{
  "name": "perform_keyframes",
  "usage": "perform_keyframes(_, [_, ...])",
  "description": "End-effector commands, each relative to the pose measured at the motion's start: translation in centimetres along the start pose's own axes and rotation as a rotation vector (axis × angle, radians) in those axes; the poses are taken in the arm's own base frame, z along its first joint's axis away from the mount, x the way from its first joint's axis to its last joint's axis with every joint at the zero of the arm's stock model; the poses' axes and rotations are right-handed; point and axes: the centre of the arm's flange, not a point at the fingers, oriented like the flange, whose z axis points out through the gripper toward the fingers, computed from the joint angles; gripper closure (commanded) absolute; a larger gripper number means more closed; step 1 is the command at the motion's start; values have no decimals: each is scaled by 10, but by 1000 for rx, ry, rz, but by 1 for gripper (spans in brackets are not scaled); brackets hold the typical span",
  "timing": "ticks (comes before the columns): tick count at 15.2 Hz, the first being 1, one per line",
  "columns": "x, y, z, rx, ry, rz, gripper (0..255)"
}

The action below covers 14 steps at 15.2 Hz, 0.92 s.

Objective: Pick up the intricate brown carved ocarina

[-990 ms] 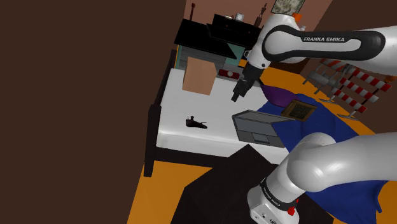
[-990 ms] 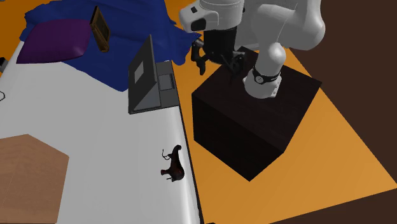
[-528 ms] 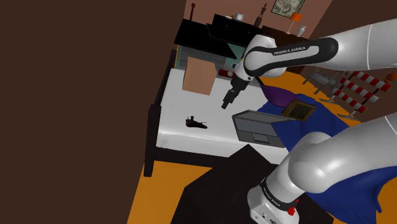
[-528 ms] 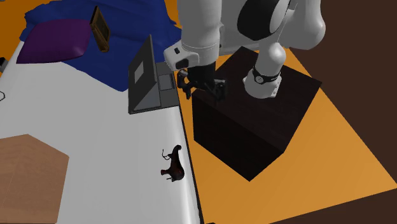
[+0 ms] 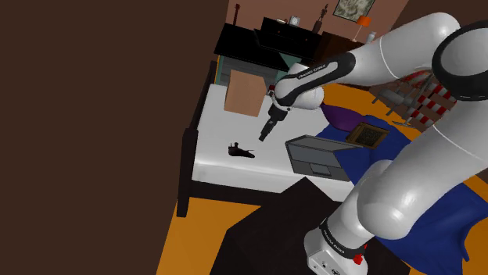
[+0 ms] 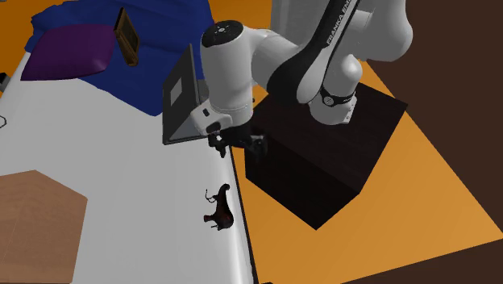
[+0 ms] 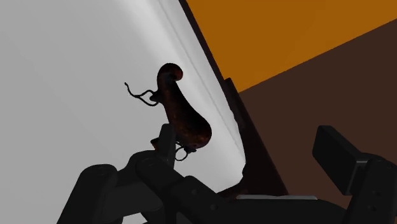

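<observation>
Near the edge of the white tabletop [image 6: 121, 177] that faces the dark stand [image 6: 322, 173], the dark brown ocarina [image 6: 220, 208] is lying on its side, well apart from the grey laptop [image 6: 184, 93] and the brown box [image 6: 36, 222]. The black gripper [image 5: 264, 135] is hovering above the tabletop between laptop and ocarina, its fingers standing wide apart and clasping nothing, with the ocarina lying just ahead of one fingertip.

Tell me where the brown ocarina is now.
Shoulder view: the ocarina lies on the white surface near its edge, left of the laptop, below-left of the pincer.
</observation>
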Motion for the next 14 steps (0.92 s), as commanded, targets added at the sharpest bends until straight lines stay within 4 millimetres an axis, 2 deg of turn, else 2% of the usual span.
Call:
perform_keyframes(1, [8,6,27,2,7,-33,0])
perform_keyframes(12, [67,49,151,24,46,-208,0])
perform_keyframes(14, [70,51,163,25,48,-216,0])
